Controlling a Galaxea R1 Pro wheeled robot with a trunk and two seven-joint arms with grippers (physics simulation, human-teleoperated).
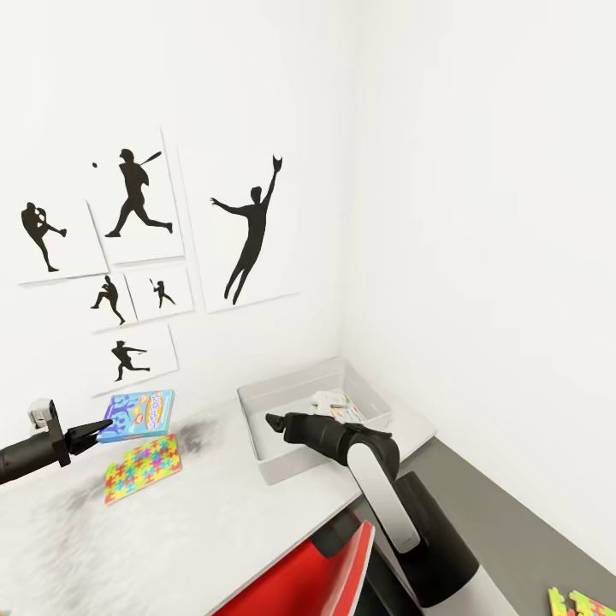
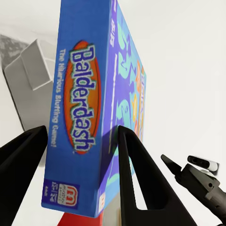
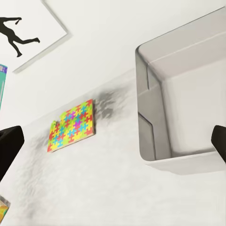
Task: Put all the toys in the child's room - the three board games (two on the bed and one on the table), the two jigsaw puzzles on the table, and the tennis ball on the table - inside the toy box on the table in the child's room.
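Observation:
My left gripper [image 1: 101,426] is shut on a blue board game [image 1: 137,415] and holds it above the table [image 1: 171,530], to the left of the toy box. In the left wrist view the blue "Balderdash" box [image 2: 80,103] sits between the black fingers [image 2: 136,179]. One jigsaw puzzle [image 1: 142,466] lies flat on the table just below the held game. The pale grey toy box [image 1: 282,462] stands at the table's right end with a colourful flat box [image 1: 336,406] inside. My right gripper [image 1: 274,421] hovers open at the toy box's near-left corner. The tennis ball is out of view.
A white wall with black baseball-player pictures [image 1: 252,231] runs behind the table, and another wall closes the right side. A red chair [image 1: 299,582] stands at the table's front edge beside my right arm. A second jigsaw-patterned board [image 1: 580,604] lies low at the bottom right.

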